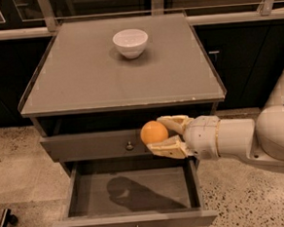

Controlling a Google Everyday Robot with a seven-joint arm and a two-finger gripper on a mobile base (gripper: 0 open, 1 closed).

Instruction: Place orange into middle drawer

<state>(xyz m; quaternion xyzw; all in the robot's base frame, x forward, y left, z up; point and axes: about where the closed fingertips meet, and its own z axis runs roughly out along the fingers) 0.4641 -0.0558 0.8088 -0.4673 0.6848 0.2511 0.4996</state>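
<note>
The cream-coloured two-finger gripper (159, 133) of the white robot arm (241, 138) reaches in from the right side and hangs in front of the grey cabinet. Its jaws hold the small round orange (154, 132), one above it and one below it. The orange is in the air, just in front of the closed upper grey drawer front (86, 146), beside its small metal knob (129, 146). It is above the middle drawer (135, 222), a wide shallow grey drawer that stands open. A dark shadow (133, 193) lies on the bottom of this drawer. A white ceramic bowl (130, 42) stands at the back of the grey worktop (81, 80).
</note>
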